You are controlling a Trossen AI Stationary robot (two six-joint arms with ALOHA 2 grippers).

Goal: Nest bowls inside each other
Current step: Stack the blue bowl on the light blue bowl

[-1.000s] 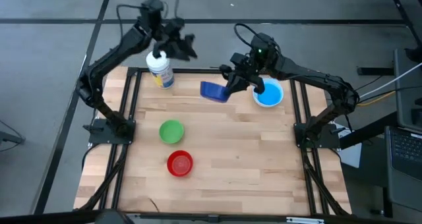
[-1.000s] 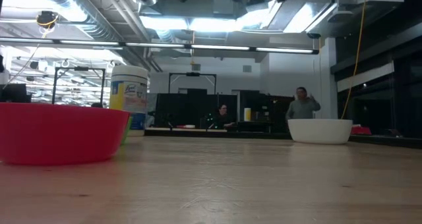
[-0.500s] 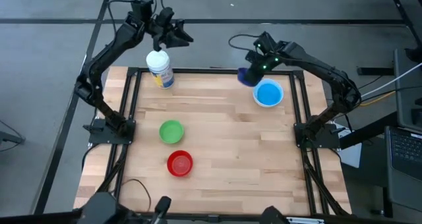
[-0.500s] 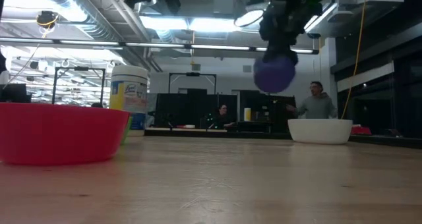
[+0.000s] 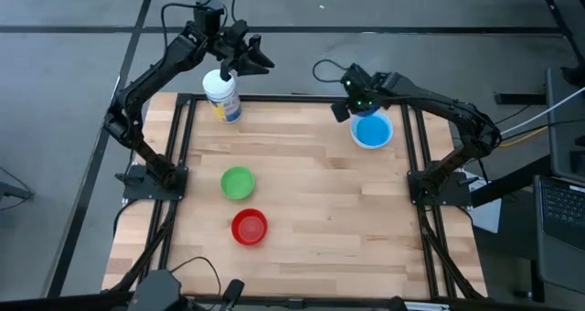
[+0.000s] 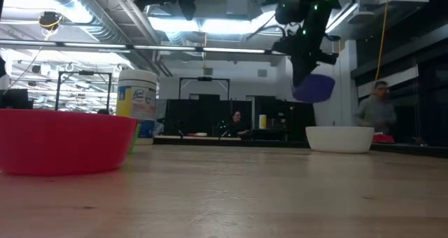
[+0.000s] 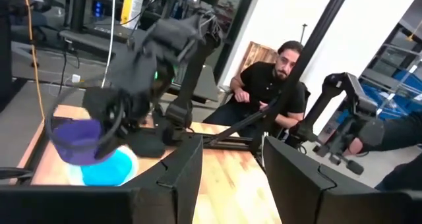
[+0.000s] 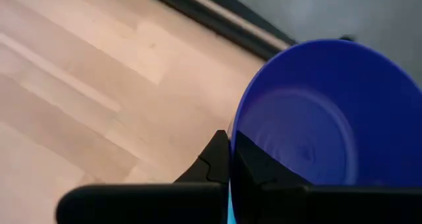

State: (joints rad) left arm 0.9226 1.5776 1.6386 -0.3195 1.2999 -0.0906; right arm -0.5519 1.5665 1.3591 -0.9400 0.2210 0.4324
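My right gripper (image 5: 351,106) is shut on the dark blue bowl (image 6: 313,88) and holds it in the air at the far right, just left of and above the white bowl (image 6: 340,138). The teal bowl (image 5: 371,130) sits inside the white one. On the table's left half the green bowl (image 5: 238,182) and the red bowl (image 5: 249,227) stand on their bases. My left gripper (image 7: 231,174) is open and holds nothing. It hangs high over the far left edge, near the container. My right gripper pinches the dark blue bowl's rim (image 8: 232,133), one finger (image 8: 254,168) inside the bowl and the other finger (image 8: 212,159) outside its wall. The fingers slant down from above. The bowl hangs tilted below them, lifted clear of the table and of the white bowl.
A white-lidded cylindrical container (image 5: 222,96) stands at the far left corner, below my left gripper. The black frame rails (image 5: 413,155) run along the table's sides. Bare wood lies between the green bowl and the white bowl. People (image 7: 270,85) are beyond the table.
My right gripper has carried the dark blue bowl from the middle of the far side toward the table's right and down, close to the white and teal bowls. Its wrist has tipped from level to pointing downward, and the bowl has turned with it.
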